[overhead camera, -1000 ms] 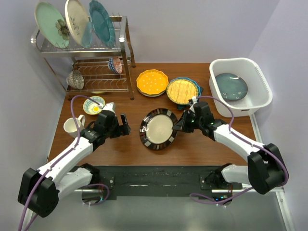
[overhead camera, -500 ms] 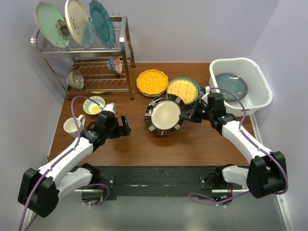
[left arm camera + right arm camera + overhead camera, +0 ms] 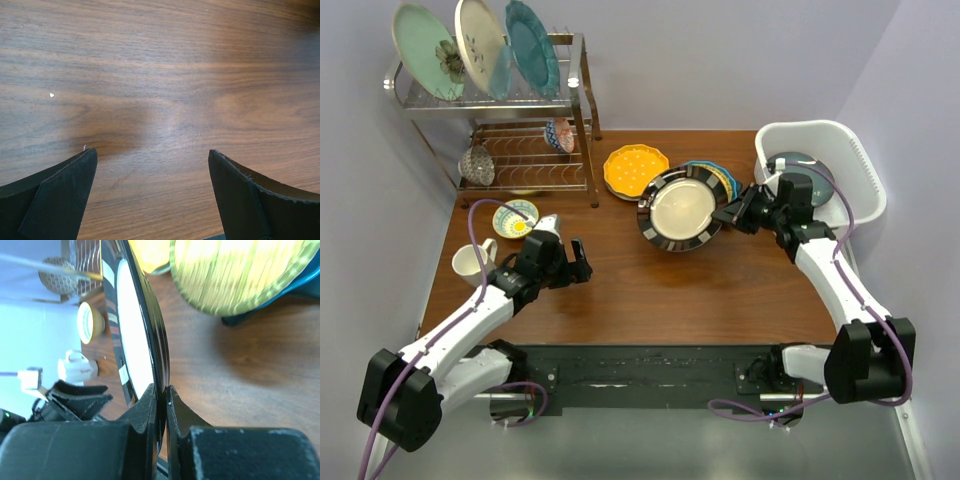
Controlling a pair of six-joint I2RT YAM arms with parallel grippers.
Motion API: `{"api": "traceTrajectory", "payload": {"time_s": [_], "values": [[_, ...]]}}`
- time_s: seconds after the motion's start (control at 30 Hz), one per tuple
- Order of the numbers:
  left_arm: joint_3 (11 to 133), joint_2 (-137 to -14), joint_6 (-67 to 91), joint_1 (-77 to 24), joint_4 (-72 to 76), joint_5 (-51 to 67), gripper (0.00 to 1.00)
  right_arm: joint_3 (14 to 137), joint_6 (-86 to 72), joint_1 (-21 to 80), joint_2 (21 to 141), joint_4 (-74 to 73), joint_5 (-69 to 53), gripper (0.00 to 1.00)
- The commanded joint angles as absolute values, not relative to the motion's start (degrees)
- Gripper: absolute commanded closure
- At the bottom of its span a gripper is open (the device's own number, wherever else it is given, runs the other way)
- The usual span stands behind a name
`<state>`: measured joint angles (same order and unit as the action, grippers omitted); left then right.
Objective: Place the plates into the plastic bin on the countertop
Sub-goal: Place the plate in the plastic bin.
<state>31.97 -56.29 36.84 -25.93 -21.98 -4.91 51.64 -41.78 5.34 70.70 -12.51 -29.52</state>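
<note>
plate (image 3: 680,208) raised toward bin (image 3: 867,168), right arm (image 3: 825,275) outstretched

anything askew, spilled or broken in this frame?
Nothing spilled or broken that I can see. Only the dark-rimmed plate is off-level: the right gripper pinches its rim and holds it tilted above the yellow gridded plate, short of the bin. The left gripper is open over the table.

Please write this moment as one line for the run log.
right gripper: shut on dark-rimmed plate | plate: lifted, not yet in plastic bin | bin: one dark plate inside | left gripper: open, empty
</note>
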Motion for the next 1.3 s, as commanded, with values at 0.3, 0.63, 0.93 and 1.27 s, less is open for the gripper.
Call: {"api": "traceTrajectory", "payload": {"time_s": [0.3, 0.63, 0.93, 1.27], "values": [[31.4, -56.0, 35.9, -26.0, -20.5, -4.7, 0.02, 62.2, -46.0, -5.3, 75.1, -3.3, -38.1, 1.0], [31.2, -56.2, 35.4, -26.0, -20.1, -4.6, 0.02, 65.2, -47.9, -14.2, 78.0, -3.3, -40.5, 1.0], [31.4, -55.8, 35.0, -26.0, -20.2, -4.5, 0.02, 63.9, -49.7, -20.0, 78.9, -1.3, -40.0, 1.0], [31.2, -56.6, 34.8, -26.0, -19.9, -4.2, 0.02, 64.0, -51.5, -24.8, 81.2, -0.3, -40.2, 1.0]]}}
